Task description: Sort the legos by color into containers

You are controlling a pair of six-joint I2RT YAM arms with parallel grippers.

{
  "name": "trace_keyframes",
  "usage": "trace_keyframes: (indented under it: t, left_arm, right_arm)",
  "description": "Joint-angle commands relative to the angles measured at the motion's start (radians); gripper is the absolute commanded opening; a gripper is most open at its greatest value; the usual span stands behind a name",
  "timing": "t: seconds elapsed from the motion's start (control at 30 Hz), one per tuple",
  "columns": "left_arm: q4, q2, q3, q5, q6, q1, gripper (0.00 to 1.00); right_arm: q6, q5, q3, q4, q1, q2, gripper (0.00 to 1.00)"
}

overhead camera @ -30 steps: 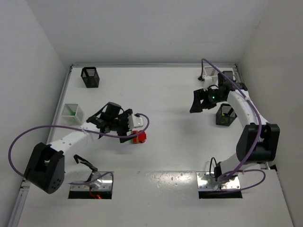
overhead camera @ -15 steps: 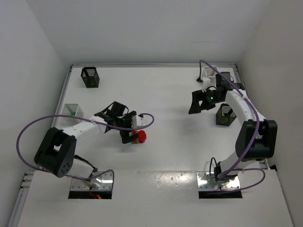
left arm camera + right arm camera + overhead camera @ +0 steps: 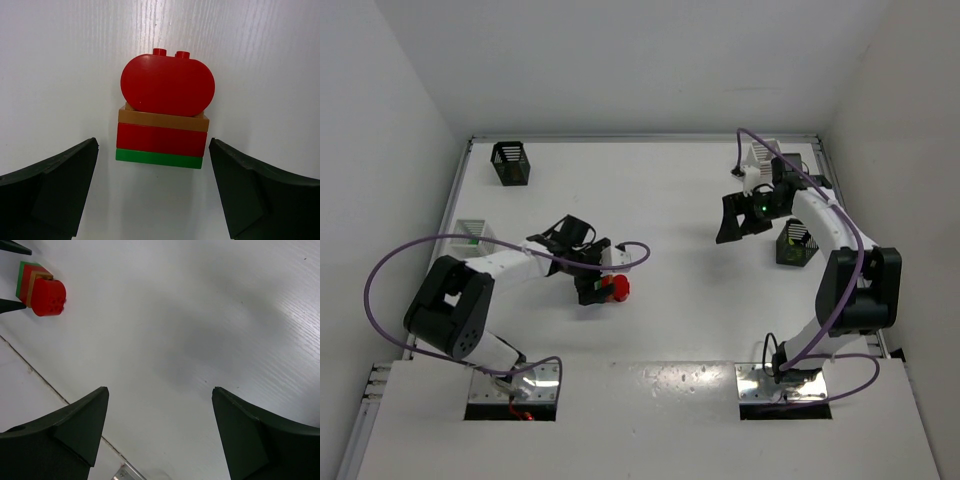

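At the far left corner of the table (image 3: pixel 670 200) we see a black basket (image 3: pixel 510 164), and nearer us a white basket (image 3: pixel 472 233) at the left edge. The left arm (image 3: pixel 505 265) stretches low across the table towards the right. Its wrist is bent down over the lego stack (image 3: pixel 164 112). The left fingers (image 3: pixel 60 185) stand wide apart, and the stack lies on the table just ahead of them, untouched. It has a rounded red brick, then brown, red and green layers. The right arm (image 3: pixel 845 250) rises from its base, folds at the elbow and reaches away, wrist turned left. The right fingers (image 3: pixel 70 430) are spread over bare table, gripping nothing. Beside that arm sit another white basket (image 3: pixel 760 155) and another black basket (image 3: pixel 796 243).
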Motion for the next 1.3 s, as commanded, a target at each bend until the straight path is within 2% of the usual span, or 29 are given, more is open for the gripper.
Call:
trace_keyframes:
  t: [0.0,0.47,0.63,0.67,0.7,0.77,0.9,0.97,1.07,1.27]
  left_arm:
    - [0.007,0.007,0.021,0.026,0.035,-0.009,1.0]
    - [-0.012,0.039,0.021,0.007,0.076,-0.038,1.0]
    - [-0.012,0.039,0.021,0.027,0.067,-0.047,0.98]
    - [-0.012,0.05,0.021,0.027,0.067,-0.056,0.94]
    - [-0.022,0.05,0.021,0.027,0.057,-0.056,0.83]
    - [-0.032,0.061,0.032,0.027,0.046,-0.065,0.72]
    - [-0.032,0.071,0.054,0.027,-0.064,-0.065,0.52]
    - [-0.003,0.053,0.054,0.027,-0.115,-0.075,0.37]
    - [0.037,0.013,0.054,0.027,-0.218,-0.075,0.32]
    - [0.097,-0.12,0.064,-0.011,-0.388,-0.144,0.32]
  right_arm:
    - [0.012,-0.013,0.017,0.022,0.005,-0.001,0.84]
    - [0.012,-0.024,-0.02,0.05,0.005,-0.001,0.84]
    - [0.083,-0.074,-0.058,0.094,0.005,-0.001,0.84]
    - [0.103,-0.083,-0.069,0.128,0.005,-0.001,0.84]
    - [0.123,-0.096,-0.094,0.145,0.005,-0.01,0.84]
    - [0.172,-0.139,-0.125,0.188,0.005,-0.019,0.84]
    - [0.337,-0.231,-0.213,0.326,0.014,-0.039,0.84]
    - [0.392,-0.31,-0.225,0.372,0.014,-0.039,0.84]
    - [0.5,-0.389,-0.236,0.455,0.028,-0.025,0.84]
    - [0.71,-0.398,-0.212,0.659,0.114,0.044,0.84]
